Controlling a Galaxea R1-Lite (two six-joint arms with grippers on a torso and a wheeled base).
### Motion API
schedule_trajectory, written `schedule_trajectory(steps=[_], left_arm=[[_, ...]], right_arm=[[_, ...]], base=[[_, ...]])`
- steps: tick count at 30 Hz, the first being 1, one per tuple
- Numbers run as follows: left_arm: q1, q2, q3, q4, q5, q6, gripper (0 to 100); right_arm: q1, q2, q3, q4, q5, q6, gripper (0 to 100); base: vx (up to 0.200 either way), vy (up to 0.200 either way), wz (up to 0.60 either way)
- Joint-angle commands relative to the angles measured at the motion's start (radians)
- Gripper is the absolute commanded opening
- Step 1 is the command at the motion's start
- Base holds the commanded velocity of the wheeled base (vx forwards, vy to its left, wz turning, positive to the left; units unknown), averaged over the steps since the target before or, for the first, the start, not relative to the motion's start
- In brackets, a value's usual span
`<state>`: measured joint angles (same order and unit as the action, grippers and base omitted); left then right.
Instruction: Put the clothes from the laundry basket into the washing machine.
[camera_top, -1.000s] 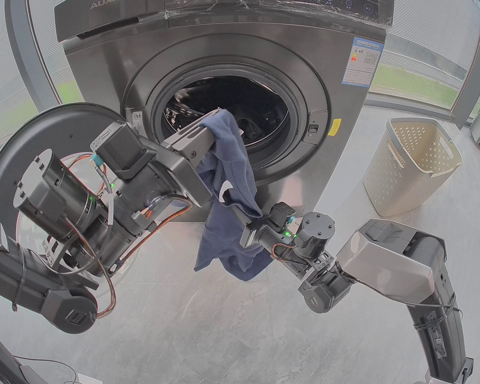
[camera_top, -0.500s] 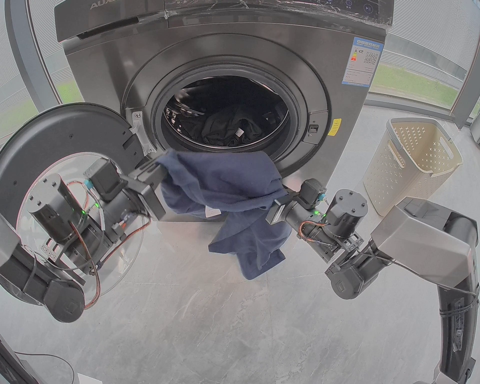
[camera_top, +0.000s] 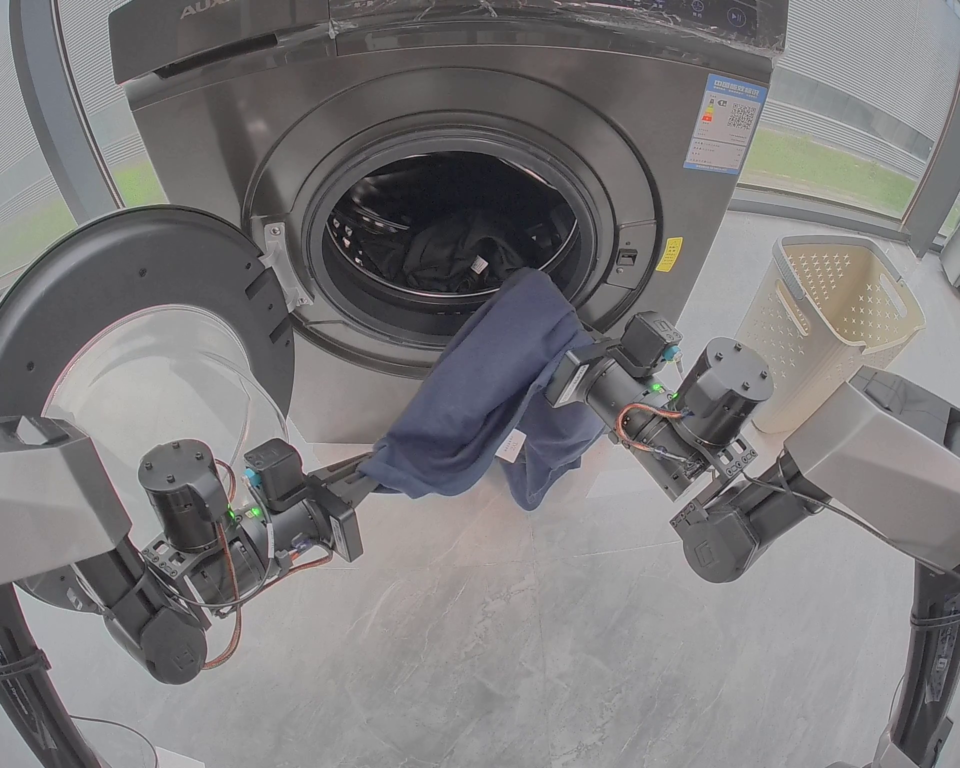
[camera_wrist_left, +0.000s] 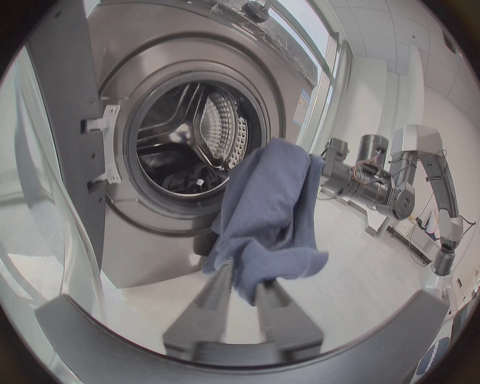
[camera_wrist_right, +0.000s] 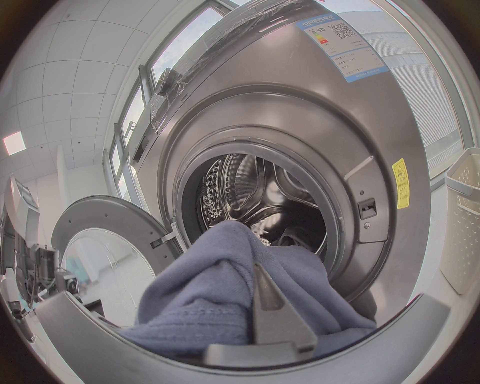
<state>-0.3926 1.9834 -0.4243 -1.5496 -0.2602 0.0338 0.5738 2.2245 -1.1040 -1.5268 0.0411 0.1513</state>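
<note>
A dark blue garment (camera_top: 480, 395) hangs stretched between my two grippers in front of the open washing machine (camera_top: 620, 130). My right gripper (camera_top: 558, 372) is shut on its upper end, at the lower right rim of the drum opening. My left gripper (camera_top: 368, 482) is shut on its lower end, low and to the left near the floor. The left wrist view has the garment (camera_wrist_left: 270, 200) pinched at that gripper's (camera_wrist_left: 245, 287) tips. In the right wrist view the garment (camera_wrist_right: 210, 285) covers all but one finger (camera_wrist_right: 272, 310). Dark clothes (camera_top: 450, 255) lie inside the drum.
The round machine door (camera_top: 130, 270) stands swung open at the left, close behind my left arm. A beige laundry basket (camera_top: 830, 330) stands on the floor to the machine's right, behind my right arm. Bare grey floor (camera_top: 480, 640) lies in front.
My left gripper dropped from beside the drum opening to low on the left, still on the garment. My right gripper rose toward the drum's lower right rim, lifting its end of the cloth.
</note>
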Motion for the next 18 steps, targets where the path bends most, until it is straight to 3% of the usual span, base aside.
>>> schedule_trajectory(steps=[1, 6, 9, 10, 12, 15, 18], left_arm=[[-0.003, 0.038, 0.01, 0.0, 0.001, -0.002, 100], [-0.032, 0.032, 0.16, 0.0, -0.004, 0.008, 100], [-0.042, 0.025, 0.22, 0.0, -0.024, 0.031, 100], [-0.046, 0.022, 0.24, 0.0, -0.054, 0.047, 100], [-0.052, 0.018, 0.249, 0.0, -0.105, 0.064, 100], [-0.063, 0.017, 0.229, 0.0, -0.126, 0.077, 100], [-0.074, 0.009, 0.154, 0.0, -0.128, 0.061, 100]], right_arm=[[0.0, -0.014, -0.002, -0.001, 0.0, 0.001, 0], [-0.008, -0.012, -0.013, 0.0, -0.001, 0.001, 0], [-0.006, -0.012, -0.013, -0.001, -0.001, 0.001, 0], [-0.002, -0.014, -0.011, -0.001, -0.003, 0.002, 0], [0.0, -0.016, -0.013, 0.0, -0.009, 0.002, 0], [0.001, -0.016, -0.002, -0.003, -0.015, 0.005, 0], [0.009, -0.023, 0.001, -0.003, -0.015, 0.007, 0]], base=[[0.0, 0.0, 0.0], [0.0, 0.0, 0.0], [0.0, 0.0, 0.0], [0.0, 0.0, 0.0], [0.0, 0.0, 0.0], [0.0, 0.0, 0.0], [0.0, 0.0, 0.0]])
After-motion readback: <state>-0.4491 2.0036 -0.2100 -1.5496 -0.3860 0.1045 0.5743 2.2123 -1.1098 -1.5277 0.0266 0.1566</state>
